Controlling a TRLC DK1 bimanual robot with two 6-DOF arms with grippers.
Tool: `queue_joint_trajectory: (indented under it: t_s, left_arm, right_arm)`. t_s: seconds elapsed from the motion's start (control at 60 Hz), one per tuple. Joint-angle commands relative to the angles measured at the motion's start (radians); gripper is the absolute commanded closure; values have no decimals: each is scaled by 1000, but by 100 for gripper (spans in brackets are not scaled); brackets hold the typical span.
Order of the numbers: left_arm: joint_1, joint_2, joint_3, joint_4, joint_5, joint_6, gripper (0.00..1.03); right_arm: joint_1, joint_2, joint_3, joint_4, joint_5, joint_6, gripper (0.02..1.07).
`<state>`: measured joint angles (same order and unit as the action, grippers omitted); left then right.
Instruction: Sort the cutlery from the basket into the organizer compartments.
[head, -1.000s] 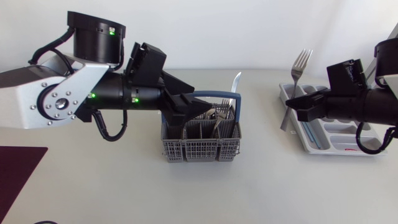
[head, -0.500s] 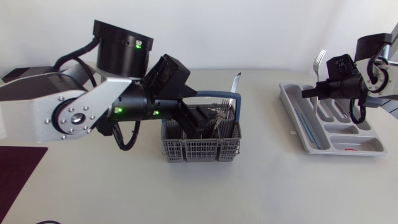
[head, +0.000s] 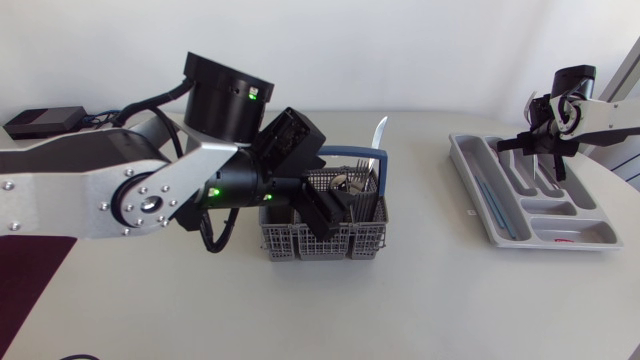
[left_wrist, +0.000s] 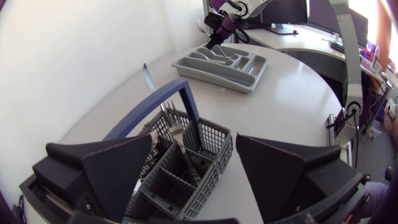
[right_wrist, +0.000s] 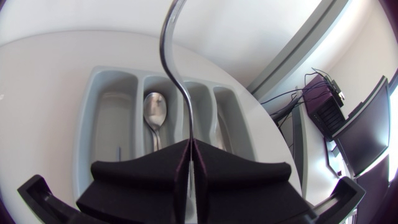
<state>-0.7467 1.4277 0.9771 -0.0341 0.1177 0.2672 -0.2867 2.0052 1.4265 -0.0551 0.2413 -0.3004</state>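
Observation:
A grey mesh basket (head: 325, 240) with a blue handle (head: 345, 155) stands mid-table, holding several pieces of cutlery; a knife (head: 379, 135) sticks up from its far side. My left gripper (head: 322, 205) hangs just over it, open, with the basket (left_wrist: 186, 168) between and below its wide fingers (left_wrist: 118, 168). The grey organizer (head: 470, 175) lies at the right. Above its far end my right gripper (head: 542, 145) is shut on a fork (right_wrist: 177, 68) by the handle, the fork curving ahead of the gripper (right_wrist: 189, 144). Under the fork, a spoon (right_wrist: 154, 112) lies in one compartment of the organizer (right_wrist: 93, 118).
A dark red mat (head: 30, 275) covers the table's front left corner. A small black box (head: 35, 122) sits at the back left. The table's rounded edge runs close behind and right of the organizer. Bare tabletop lies between basket and organizer.
My left arm has hardly moved, its gripper only turning a little and sinking slightly over the basket. My right arm has carried the fork right and back, over the organizer's far end.

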Motion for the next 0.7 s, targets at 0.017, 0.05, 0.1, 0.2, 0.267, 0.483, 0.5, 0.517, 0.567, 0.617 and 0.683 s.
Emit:
queue_joint_trajectory:
  t_s: [0.017, 0.05, 0.1, 0.2, 0.267, 0.483, 0.5, 0.517, 0.567, 0.617, 0.683]
  left_arm:
    - [-8, 17, 12, -12, -9, 24, 10]
    - [-8, 17, 14, -15, -9, 24, 10]
    - [-8, 19, 15, -18, -9, 24, 10]
    - [-11, 17, 17, -23, -9, 26, 10]
    - [-13, 17, 17, -26, -9, 26, 10]
    - [-13, 11, 17, -30, -9, 26, 10]
    - [-13, 11, 15, -32, -9, 26, 10]
    - [-13, 11, 15, -30, -9, 26, 10]
    - [-14, 10, 14, -30, -9, 29, 10]
    - [-14, 7, 11, -32, -9, 29, 10]
    - [-14, 2, 9, -33, -9, 29, 10]
  right_arm:
    - [-28, 83, 95, -34, 29, -16, 101]
    - [-32, 99, 118, -42, 41, -16, 101]
    - [-39, 127, 147, -45, 59, -16, 101]
    - [-48, 178, 195, -61, 82, -17, 101]
    - [-52, 204, 213, -65, 96, -17, 101]
    - [-60, 265, 250, -88, 116, -17, 101]
    - [-60, 273, 255, -91, 119, -17, 101]
    - [-60, 277, 258, -92, 121, -17, 101]
    - [-62, 296, 272, -103, 121, -16, 101]
    - [-63, 313, 282, -114, 122, -13, 101]
    - [-66, 331, 296, -120, 127, -13, 101]
